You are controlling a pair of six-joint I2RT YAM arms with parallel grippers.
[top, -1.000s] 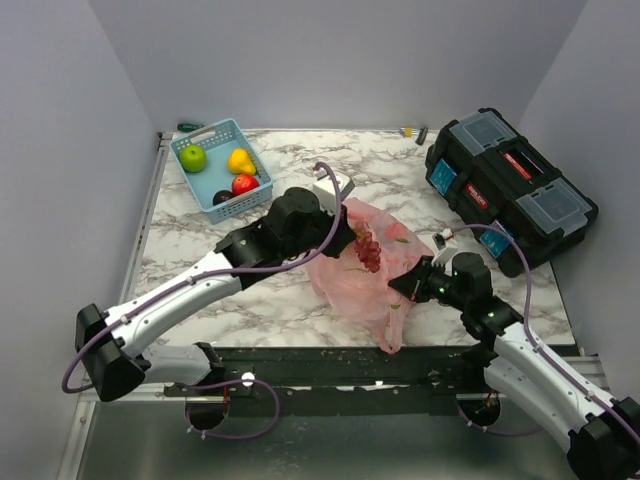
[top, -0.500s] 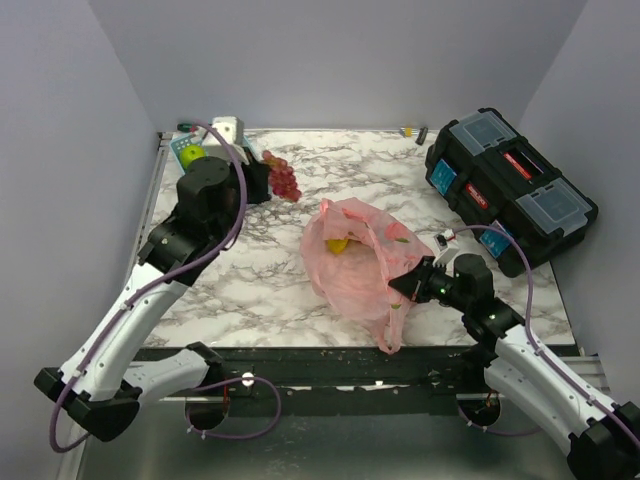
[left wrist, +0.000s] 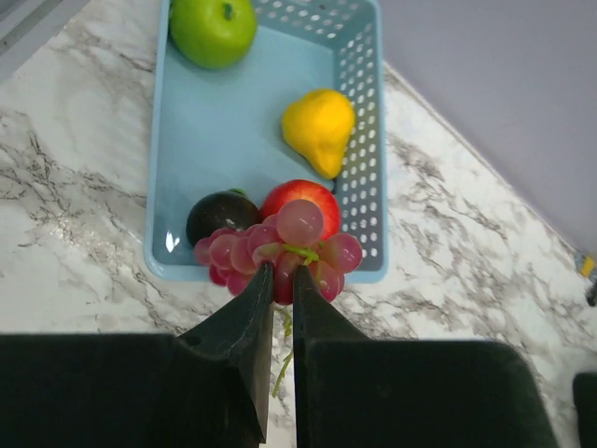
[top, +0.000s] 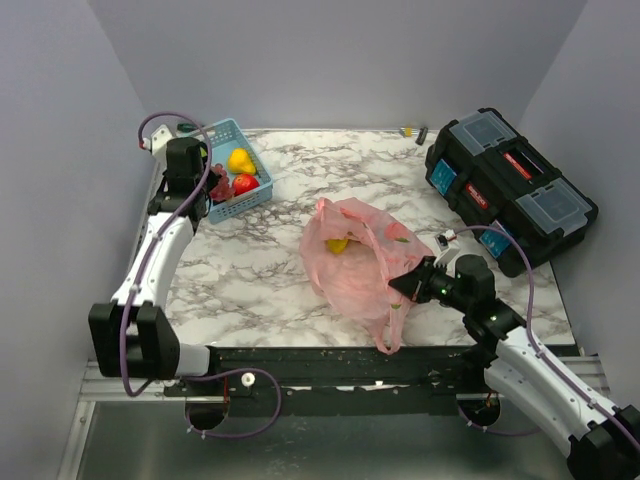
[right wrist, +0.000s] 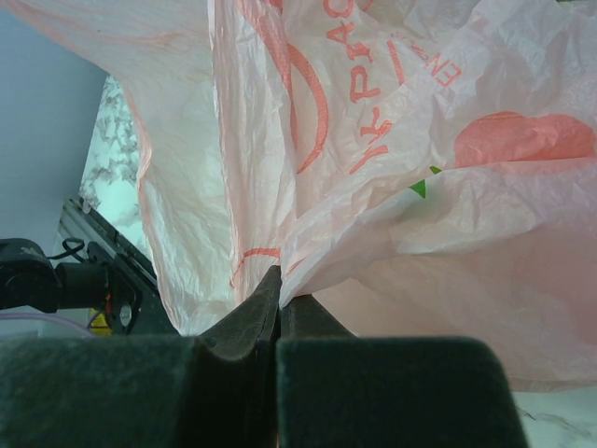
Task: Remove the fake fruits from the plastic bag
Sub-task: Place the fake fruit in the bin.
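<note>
Left hand (left wrist: pixel 282 273) at the far left corner of the table (top: pixel 270 280), over the near end of a light blue basket (left wrist: pixel 187 121). Hand narrow, its two fingers (left wrist: pixel 244 322) pinched on the green stem of a bunch of pink grapes (left wrist: pixel 303 224); the bunch sits just past the fingertips, above the basket's near rim. Cannot tell from either view whether the grapes touch the basket or the fruit behind them. In the basket: green apple (left wrist: pixel 213 28) at the far left corner, pear (left wrist: pixel 319 129) against the right wall, red apple (left wrist: pixel 291 189) and dark plum (left wrist: pixel 219 215) side by side at the near end, both partly hidden by the grapes. Bag (top: pixel 360 265) lies crumpled mid-table, well apart from the basket, mouth open toward the far left. One yellow fruit (top: pixel 338 245) shows inside the mouth; the rest of the inside is not readable through the pink film. Right hand (right wrist: pixel 277 283) at the bag's near right side, closed tight, with a fold of the pink plastic caught between its fingertips; the film rises from the pinch and fills the wrist view, red print on it. A loop of the bag droops over the near table edge. Black toolbox (top: pixel 510 190) sits on the right side of the table, beside the bag but apart from it.
</note>
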